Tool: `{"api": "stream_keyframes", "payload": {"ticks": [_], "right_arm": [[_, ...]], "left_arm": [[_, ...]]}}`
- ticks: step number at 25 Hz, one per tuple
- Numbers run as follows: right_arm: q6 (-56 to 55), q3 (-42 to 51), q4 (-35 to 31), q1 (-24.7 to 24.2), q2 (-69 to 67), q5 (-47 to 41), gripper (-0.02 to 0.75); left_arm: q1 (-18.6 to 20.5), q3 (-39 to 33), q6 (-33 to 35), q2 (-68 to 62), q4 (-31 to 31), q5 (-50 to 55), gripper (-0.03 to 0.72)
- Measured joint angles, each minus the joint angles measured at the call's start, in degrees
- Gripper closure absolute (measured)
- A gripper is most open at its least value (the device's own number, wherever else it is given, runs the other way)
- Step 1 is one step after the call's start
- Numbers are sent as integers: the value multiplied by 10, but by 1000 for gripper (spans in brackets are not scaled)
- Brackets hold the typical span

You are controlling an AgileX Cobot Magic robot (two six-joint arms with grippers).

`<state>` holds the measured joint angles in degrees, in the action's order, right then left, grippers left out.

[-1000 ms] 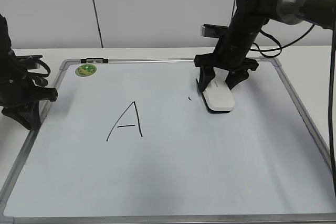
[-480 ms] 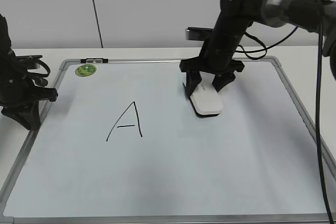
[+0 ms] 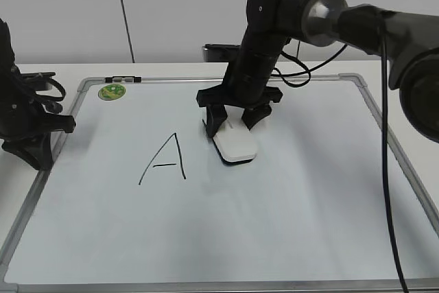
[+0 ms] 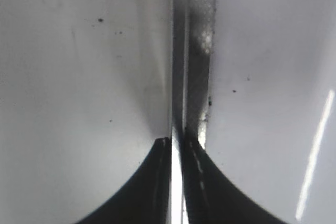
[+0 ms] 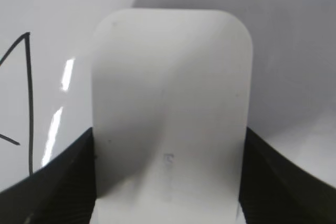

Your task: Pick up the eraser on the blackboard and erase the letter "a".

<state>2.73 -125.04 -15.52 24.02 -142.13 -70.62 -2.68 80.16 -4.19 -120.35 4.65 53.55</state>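
Observation:
The white eraser (image 3: 235, 145) lies flat on the whiteboard (image 3: 274, 224), just right of the large capital "A" (image 3: 167, 159). My right gripper (image 3: 233, 125) is shut on the eraser's sides. In the right wrist view the eraser (image 5: 170, 93) fills the middle between the two black fingers (image 5: 168, 182), with strokes of the capital "A" (image 5: 29, 103) at the left edge. No small "a" shows in any view. My left gripper (image 3: 31, 143) is shut and empty at the board's left frame; in the left wrist view its jaws (image 4: 177, 142) sit over the grey frame (image 4: 199, 51).
A round green sticker (image 3: 112, 91) sits in the board's top-left corner. A small dark item (image 3: 123, 78) lies on the top frame beside it. The board rests on a white table (image 3: 48, 70) in front of a white wall.
My right gripper has slid the eraser leftward across the board, from the upper right toward the capital "A". The tiny black mark seen left of the eraser a second ago no longer shows.

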Motion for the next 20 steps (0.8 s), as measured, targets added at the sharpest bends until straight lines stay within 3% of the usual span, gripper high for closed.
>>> {"api": "stream_keyframes", "payload": {"ticks": [12, 18, 20], "right_arm": [[9, -2, -20, 6, 7, 3, 210], [-43, -13, 108, 3, 57, 2, 210], [-49, -13, 120, -4, 66, 2, 210]], "left_arm": [[0, 0, 0, 0, 0, 0, 634], [0, 0, 0, 0, 0, -1, 634], [0, 0, 0, 0, 0, -1, 634]]}}
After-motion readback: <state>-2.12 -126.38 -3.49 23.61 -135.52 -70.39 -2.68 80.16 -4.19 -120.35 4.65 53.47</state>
